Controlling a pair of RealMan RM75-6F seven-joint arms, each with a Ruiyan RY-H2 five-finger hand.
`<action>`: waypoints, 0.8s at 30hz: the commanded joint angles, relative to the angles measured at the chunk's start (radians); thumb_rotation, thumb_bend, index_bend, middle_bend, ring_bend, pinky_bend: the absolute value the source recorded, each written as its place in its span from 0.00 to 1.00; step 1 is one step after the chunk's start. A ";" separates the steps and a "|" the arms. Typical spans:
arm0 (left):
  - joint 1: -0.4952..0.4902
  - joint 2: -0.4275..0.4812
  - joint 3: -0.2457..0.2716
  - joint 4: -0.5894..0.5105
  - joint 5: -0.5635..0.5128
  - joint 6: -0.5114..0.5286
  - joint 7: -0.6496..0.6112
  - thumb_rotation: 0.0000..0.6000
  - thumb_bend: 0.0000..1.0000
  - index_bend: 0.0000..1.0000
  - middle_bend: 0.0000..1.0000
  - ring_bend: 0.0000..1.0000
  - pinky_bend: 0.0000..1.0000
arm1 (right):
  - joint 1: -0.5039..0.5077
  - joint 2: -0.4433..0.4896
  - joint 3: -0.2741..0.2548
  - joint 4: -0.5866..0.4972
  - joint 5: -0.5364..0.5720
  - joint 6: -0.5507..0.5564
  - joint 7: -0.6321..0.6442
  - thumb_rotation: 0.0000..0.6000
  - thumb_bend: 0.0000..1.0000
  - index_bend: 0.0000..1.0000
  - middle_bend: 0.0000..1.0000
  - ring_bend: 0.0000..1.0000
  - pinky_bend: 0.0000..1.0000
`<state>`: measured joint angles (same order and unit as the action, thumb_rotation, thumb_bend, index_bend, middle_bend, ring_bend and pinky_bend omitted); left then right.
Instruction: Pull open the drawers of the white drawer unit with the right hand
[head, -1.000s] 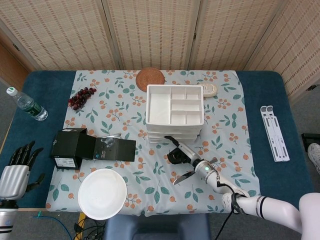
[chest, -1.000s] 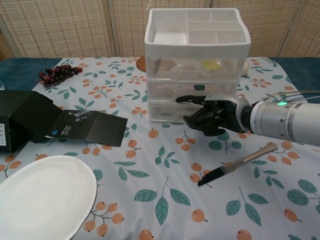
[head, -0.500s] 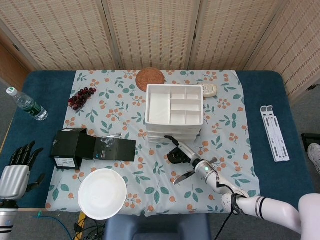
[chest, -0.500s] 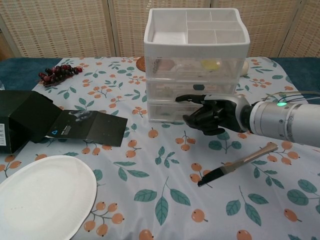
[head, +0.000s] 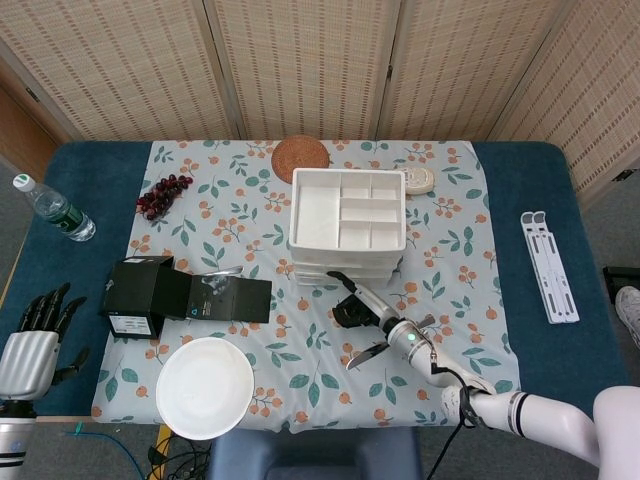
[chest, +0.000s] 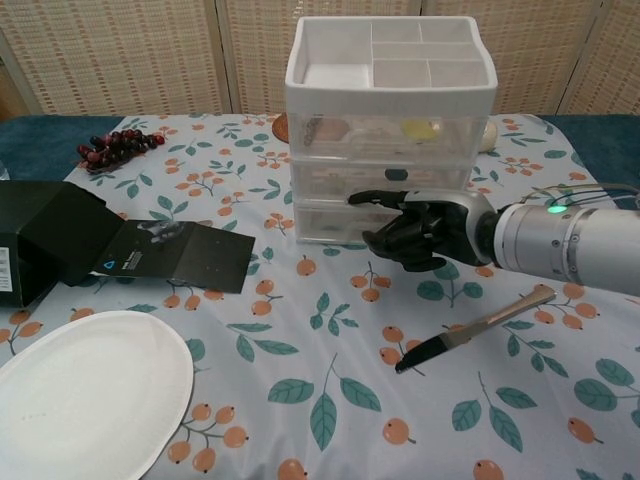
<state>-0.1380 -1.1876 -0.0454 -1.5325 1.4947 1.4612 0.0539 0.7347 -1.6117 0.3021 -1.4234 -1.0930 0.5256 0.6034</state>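
The white drawer unit (head: 348, 215) (chest: 390, 120) stands mid-table, three clear-fronted drawers under a divided top tray, all drawers looking closed. My right hand (head: 355, 308) (chest: 425, 228) is pressed against its front. The fingers curl in at the bottom drawer's handle and the index finger stretches left along that drawer's upper edge. The handle itself is hidden behind the fingers. My left hand (head: 30, 345) hangs off the table's near left corner, fingers spread and holding nothing.
A black-tipped knife (head: 365, 355) (chest: 470, 330) lies just in front of my right hand. An open black box (head: 150, 295) (chest: 60, 245) and a white plate (head: 203, 387) (chest: 85, 390) sit at the left. Grapes (head: 163, 193), a bottle (head: 52, 208) and a woven coaster (head: 300, 158) lie farther back.
The drawer unit has slid slightly to the left along with my right hand. No drawer has visibly come out. My left hand has not moved.
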 joint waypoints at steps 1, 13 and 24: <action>0.000 0.000 0.000 -0.001 0.000 0.000 0.001 1.00 0.30 0.14 0.00 0.04 0.07 | -0.001 0.006 -0.004 -0.009 -0.005 -0.006 0.000 1.00 0.59 0.11 0.85 0.97 0.98; 0.000 -0.003 0.002 0.003 0.002 -0.002 -0.002 1.00 0.30 0.15 0.00 0.04 0.07 | -0.030 0.027 -0.029 -0.065 -0.020 0.021 -0.013 1.00 0.59 0.13 0.85 0.97 0.98; 0.001 -0.003 0.003 0.003 0.005 -0.001 -0.002 1.00 0.30 0.15 0.00 0.04 0.07 | -0.074 0.052 -0.061 -0.120 -0.041 0.064 -0.018 1.00 0.59 0.04 0.85 0.97 0.99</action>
<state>-0.1366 -1.1911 -0.0427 -1.5297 1.4994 1.4608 0.0518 0.6693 -1.5684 0.2464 -1.5317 -1.1290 0.5831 0.5829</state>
